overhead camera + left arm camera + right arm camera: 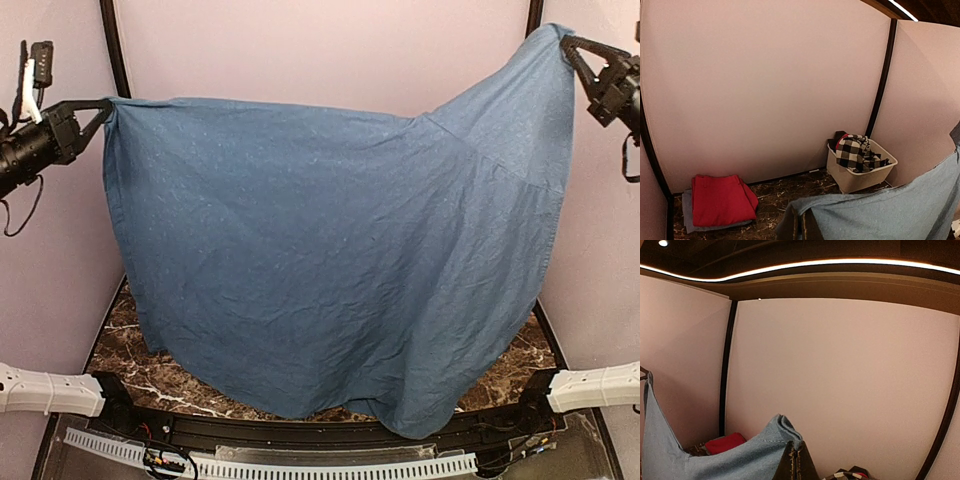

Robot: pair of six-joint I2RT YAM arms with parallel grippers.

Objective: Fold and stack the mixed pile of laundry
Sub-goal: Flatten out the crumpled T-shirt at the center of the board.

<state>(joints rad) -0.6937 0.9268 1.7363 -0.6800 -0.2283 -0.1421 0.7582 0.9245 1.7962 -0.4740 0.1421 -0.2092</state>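
A large blue shirt hangs spread wide between both raised arms, its lower edge draping to the table's front. My left gripper is shut on its upper left corner, and my right gripper is shut on its upper right corner, held higher. The left wrist view shows the shirt running away from the pinched jaws of the left gripper. In the right wrist view a folded hem of the shirt sticks out of the closed right gripper. A black-and-white checked garment lies in a white tub.
A folded red cloth rests on a light-blue piece at the back left by the wall. The tub stands in the back right corner. Pink panels enclose the dark marble table. The shirt hides most of the table from above.
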